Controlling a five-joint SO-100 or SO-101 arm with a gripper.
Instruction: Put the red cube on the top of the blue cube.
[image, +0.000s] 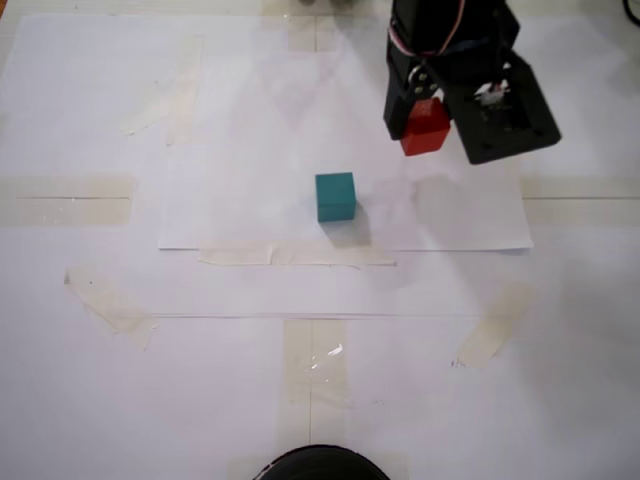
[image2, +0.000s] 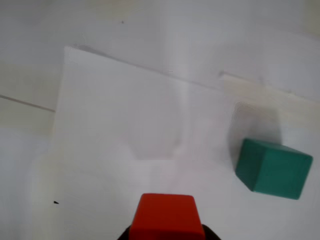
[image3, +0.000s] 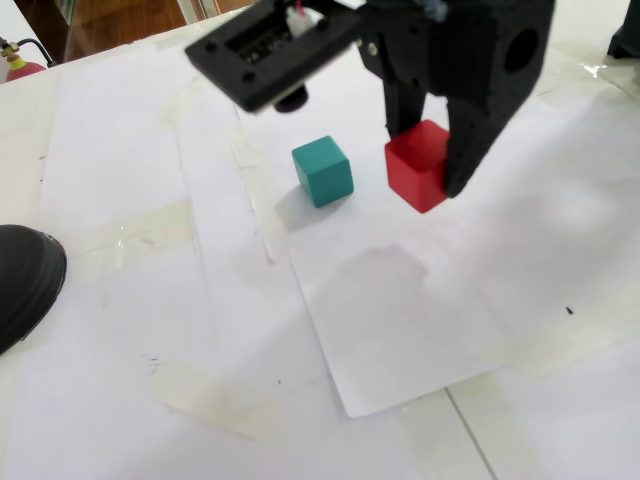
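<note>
My claw (image3: 432, 165) grips the red cube (image3: 417, 165), lifted clear beside the teal cube (image3: 322, 171), ready for stacking.

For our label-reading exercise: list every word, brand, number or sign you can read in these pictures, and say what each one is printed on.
None: no readable text appears in any view.
The red cube, the blue cube and the white paper sheet are all plain.
The black gripper shows no legible marking.

Hobby robot bench: taped paper sheets (image: 300, 290) (wood floor (image3: 110, 20) beyond).
</note>
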